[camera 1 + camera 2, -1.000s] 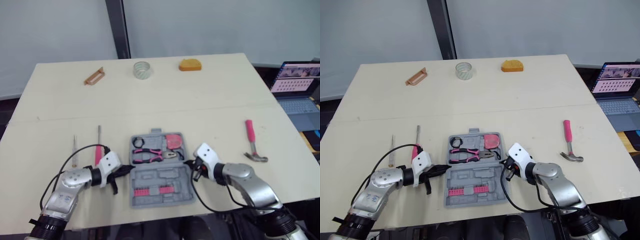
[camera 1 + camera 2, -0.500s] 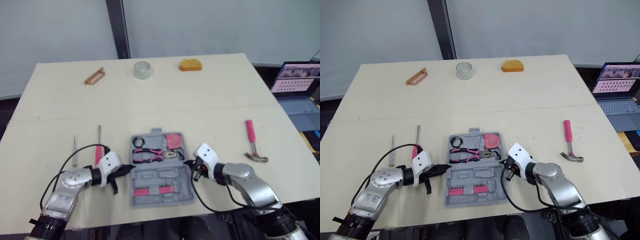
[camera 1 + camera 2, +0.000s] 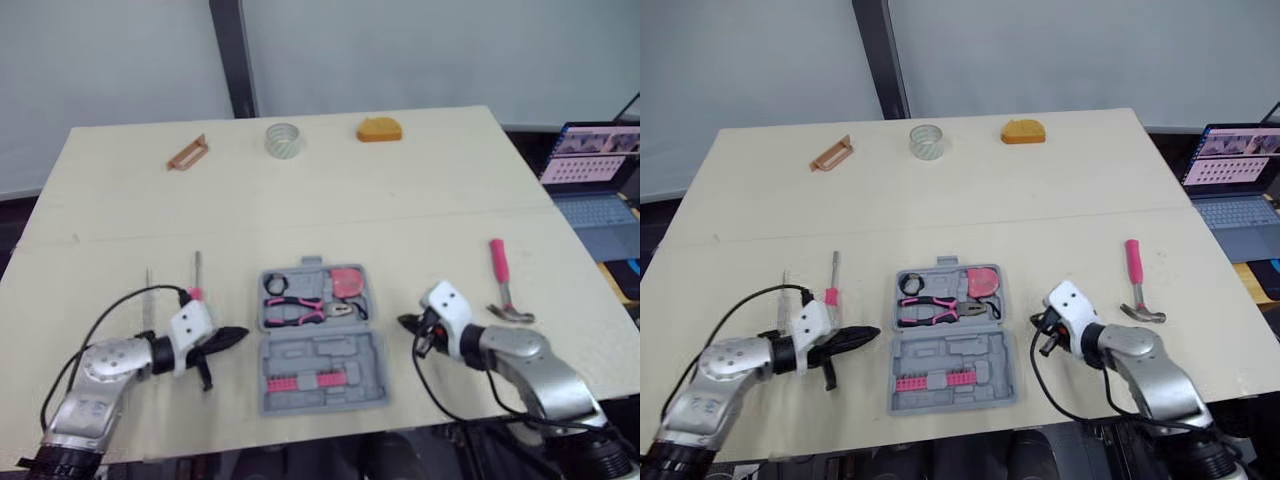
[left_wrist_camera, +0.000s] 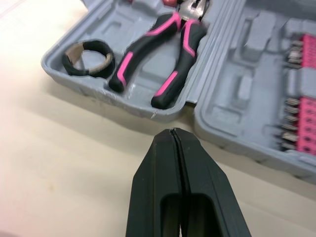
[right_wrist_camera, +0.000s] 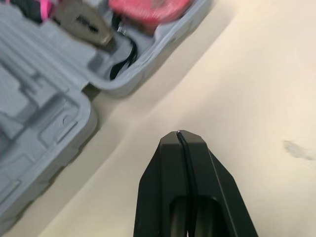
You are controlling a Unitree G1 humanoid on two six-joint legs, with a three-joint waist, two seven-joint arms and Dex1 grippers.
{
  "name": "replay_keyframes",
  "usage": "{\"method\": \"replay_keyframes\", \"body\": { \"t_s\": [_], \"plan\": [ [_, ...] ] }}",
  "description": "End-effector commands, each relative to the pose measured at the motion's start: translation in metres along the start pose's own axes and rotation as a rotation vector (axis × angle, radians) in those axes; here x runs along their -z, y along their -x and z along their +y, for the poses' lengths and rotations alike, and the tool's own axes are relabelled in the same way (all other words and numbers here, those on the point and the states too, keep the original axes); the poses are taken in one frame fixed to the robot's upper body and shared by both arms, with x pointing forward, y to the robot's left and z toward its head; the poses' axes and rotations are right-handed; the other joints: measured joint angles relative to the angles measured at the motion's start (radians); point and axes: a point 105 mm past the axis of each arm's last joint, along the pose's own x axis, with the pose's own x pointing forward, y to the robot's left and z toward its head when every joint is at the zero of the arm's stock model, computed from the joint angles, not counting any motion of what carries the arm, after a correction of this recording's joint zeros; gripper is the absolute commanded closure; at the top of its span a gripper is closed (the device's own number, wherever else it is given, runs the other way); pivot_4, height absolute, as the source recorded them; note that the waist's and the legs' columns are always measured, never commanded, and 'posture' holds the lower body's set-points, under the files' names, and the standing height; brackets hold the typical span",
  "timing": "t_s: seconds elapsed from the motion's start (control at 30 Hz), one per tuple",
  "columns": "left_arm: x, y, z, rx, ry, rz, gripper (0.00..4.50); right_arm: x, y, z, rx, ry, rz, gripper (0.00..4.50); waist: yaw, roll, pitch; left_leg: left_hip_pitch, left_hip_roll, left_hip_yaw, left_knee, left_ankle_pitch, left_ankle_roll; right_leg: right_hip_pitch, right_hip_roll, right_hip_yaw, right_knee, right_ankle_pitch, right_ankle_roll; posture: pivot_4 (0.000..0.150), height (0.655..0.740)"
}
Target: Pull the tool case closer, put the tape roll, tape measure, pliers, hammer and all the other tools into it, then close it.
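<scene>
Tool case (image 3: 330,352) lies open and flat at the near middle of the table (image 3: 400,220). It's grey moulded plastic with rounded corners and two tray halves with shaped recesses. The far half holds the pliers (image 4: 163,59), which have grey metal jaws and black handles with pink stripes. A small black ring with a tan inner face (image 4: 89,58) sits beside the handles, and a red rounded casing (image 3: 348,282) beside the jaws. The near half has a pink strip of metal bits (image 3: 300,382); its other recesses are bare. Left gripper (image 4: 173,133) is low over the table, just off the case's left side and not touching it. Its black fingers are pressed together into a wedge, holding nothing. Right gripper (image 5: 178,133) is off the case's right side with a strip of bare table between, also pressed tight and empty. Outside the case, the hammer (image 3: 503,285), pink grip with a steel claw head, lies well to the right. A pink-handled screwdriver (image 3: 832,283) and a thin metal tool (image 3: 148,280) lie to the left. At the far edge are a clear tape roll (image 3: 284,140), an orange domed item (image 3: 380,129) and a tan slotted handle (image 3: 188,152). An open laptop (image 3: 592,180) sits off the table's right side.
</scene>
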Motion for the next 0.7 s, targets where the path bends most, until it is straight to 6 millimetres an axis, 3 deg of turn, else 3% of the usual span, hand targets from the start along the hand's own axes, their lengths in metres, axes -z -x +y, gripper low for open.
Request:
{"method": "replay_keyframes", "body": {
  "t_s": [0.03, 0.23, 0.37, 0.7],
  "plan": [
    [-0.017, 0.017, -0.002, -0.002, -0.017, -0.043, 4.50, -0.012, 0.012, -0.002, 0.012, -0.014, -0.050, 4.46, 0.001, 0.001, 0.001, 0.000, 0.000, 0.000, 0.000, 0.000, 0.000, 0.000, 0.000, 0.000, 0.000, 0.000, 0.000, 0.150, 0.7349],
    [-0.027, 0.023, -0.005, -0.009, -0.030, -0.062, 4.50, -0.015, 0.013, 0.000, 0.010, -0.007, -0.066, 4.46, 0.001, 0.007, 0.005, -0.002, -0.001, -0.007, 0.000, 0.000, 0.000, 0.008, -0.001, -0.007, -0.003, 0.000, 0.001, 0.150, 0.7366],
    [-0.030, 0.022, -0.007, -0.018, -0.027, -0.074, 4.50, -0.016, 0.013, -0.001, 0.015, 0.014, -0.072, 4.46, -0.025, 0.011, 0.007, -0.011, -0.021, -0.055, -0.012, 0.015, 0.002, 0.038, -0.018, -0.056, -0.020, 0.000, 0.001, 0.150, 0.7400],
    [-0.023, 0.030, -0.016, -0.059, 0.005, -0.078, 4.50, -0.022, 0.014, -0.006, 0.007, 0.052, -0.085, 4.46, -0.018, 0.012, 0.008, -0.011, -0.024, -0.057, -0.015, 0.023, -0.001, 0.032, -0.019, -0.051, -0.019, 0.001, 0.002, 0.150, 0.7400]
  ]
}}
